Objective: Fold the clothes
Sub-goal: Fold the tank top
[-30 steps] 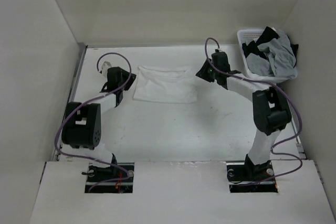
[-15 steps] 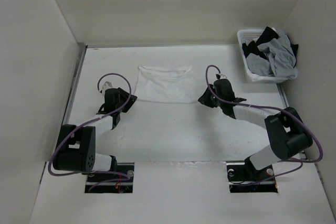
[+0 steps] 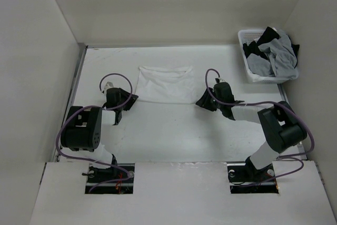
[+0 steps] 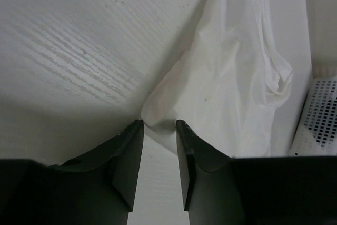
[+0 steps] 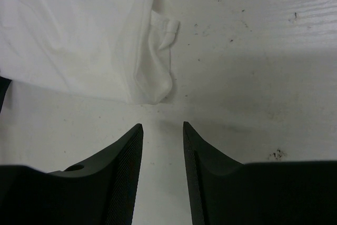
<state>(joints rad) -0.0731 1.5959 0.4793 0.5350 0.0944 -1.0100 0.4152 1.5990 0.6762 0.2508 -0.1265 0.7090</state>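
Observation:
The clothes (image 3: 164, 84), one plain white garment, lie flat as a rectangle at mid-table. My left gripper (image 3: 131, 99) is low at the garment's near left corner. In the left wrist view this gripper (image 4: 158, 126) is open, and the garment's (image 4: 231, 77) rounded corner lies right at the mouth between the fingertips (image 4: 136, 130), ungripped. My right gripper (image 3: 200, 102) is by the near right corner. In the right wrist view it (image 5: 161, 126) is open over bare table, and the garment's (image 5: 79, 30) bunched corner lies a short way ahead of the fingertips (image 5: 136, 133).
A white perforated basket (image 3: 247, 64) at the back right holds grey and black garments (image 3: 274, 54). Its wall (image 4: 321, 125) shows at the right edge of the left wrist view. White walls enclose the table on three sides. Purple cables loop over both arms.
Both grippers have drawn back from the garment's far corners to its near corners and dropped low to the table. The garment lies where it was.

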